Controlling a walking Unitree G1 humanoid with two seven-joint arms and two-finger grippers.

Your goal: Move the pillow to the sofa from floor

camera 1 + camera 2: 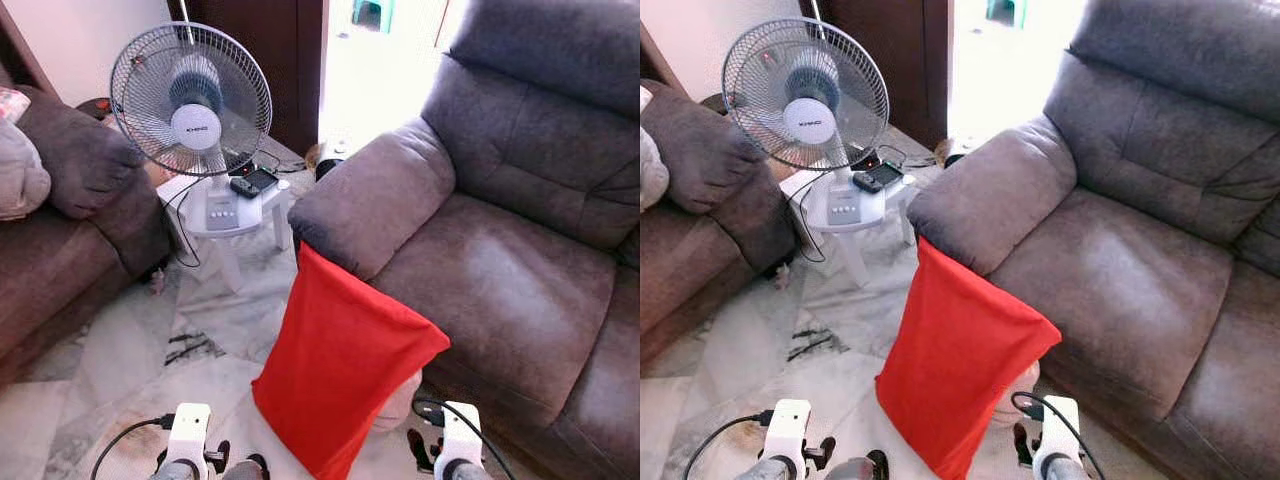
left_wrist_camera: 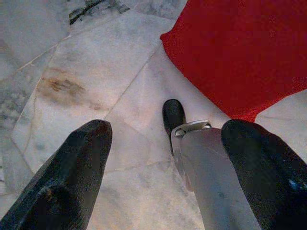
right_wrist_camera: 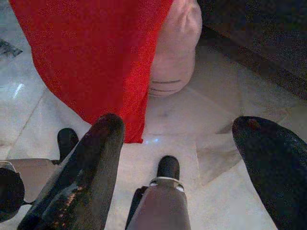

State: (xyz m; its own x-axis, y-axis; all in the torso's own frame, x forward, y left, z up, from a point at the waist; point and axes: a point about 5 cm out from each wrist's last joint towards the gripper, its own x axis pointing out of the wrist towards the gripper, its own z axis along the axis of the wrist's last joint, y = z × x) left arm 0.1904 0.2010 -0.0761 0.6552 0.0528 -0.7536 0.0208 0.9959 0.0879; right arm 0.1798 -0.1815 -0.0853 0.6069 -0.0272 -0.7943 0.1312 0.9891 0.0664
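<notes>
The red pillow [image 1: 340,370] stands on the floor [image 1: 120,370], leaning against the sofa [image 1: 500,280] front by its armrest. Both the left gripper [image 2: 163,163] and right gripper [image 3: 184,158] hang released, empty. The 2 should close in from either side, pinch the cover firmly, then lift.

blown-out doorway [image 1: 385,60] glare, sharp head views, perhaps dimmer wrist views

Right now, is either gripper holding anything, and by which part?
Nothing is held. Left gripper and right gripper both hang open over the marble floor, short of the red pillow leaning on the sofa.
</notes>
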